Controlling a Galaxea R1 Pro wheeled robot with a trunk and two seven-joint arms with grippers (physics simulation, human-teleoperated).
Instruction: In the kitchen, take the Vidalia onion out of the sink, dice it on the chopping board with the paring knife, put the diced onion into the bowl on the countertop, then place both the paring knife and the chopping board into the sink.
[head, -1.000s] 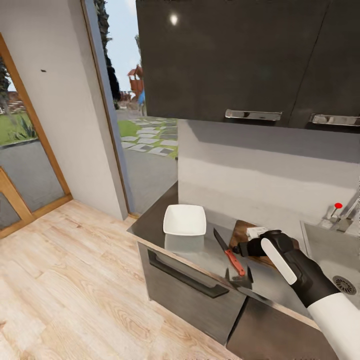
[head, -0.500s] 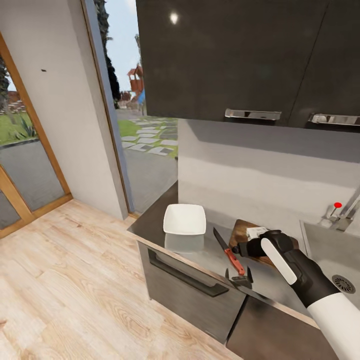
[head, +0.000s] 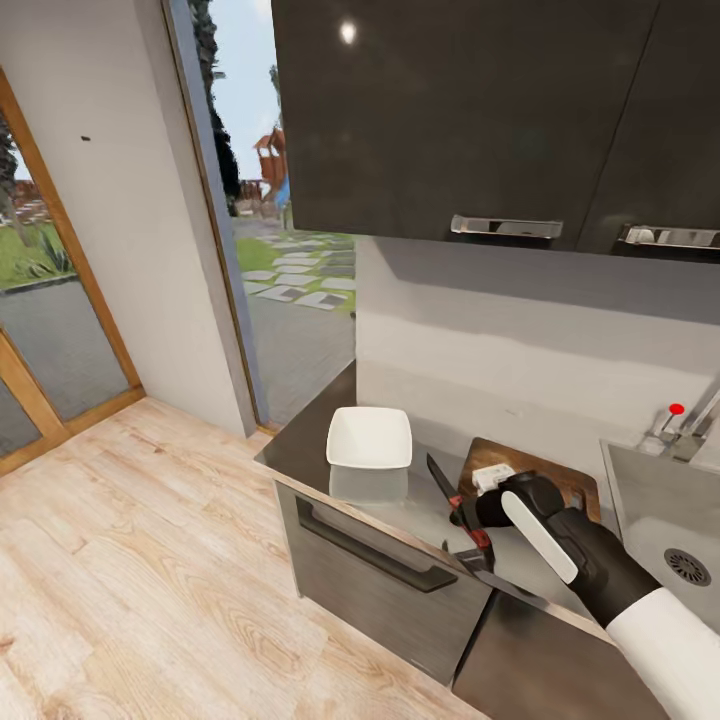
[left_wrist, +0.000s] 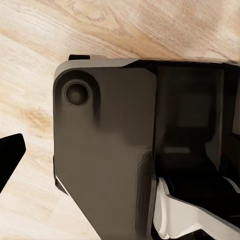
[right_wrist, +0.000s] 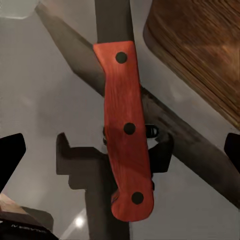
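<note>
Lower right of the head view: the right gripper (head: 468, 512), fingers spread, hovers above the paring knife (head: 455, 503) lying on the countertop (head: 400, 500) beside the chopping board (head: 545, 475). Likely step: grasping the knife; next, descend and close on its red handle.

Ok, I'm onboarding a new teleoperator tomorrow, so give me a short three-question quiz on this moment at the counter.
1. True or false: the paring knife lies on the chopping board.
2. Which thing stands nearest the countertop's doorway end? A) white bowl B) sink C) the board
3. Fill in: in the right wrist view the right gripper is ___, fingertips either side of the knife's red handle.

Key
1. False: it lies on the grey countertop beside the board.
2. A.
3. Open.
</note>
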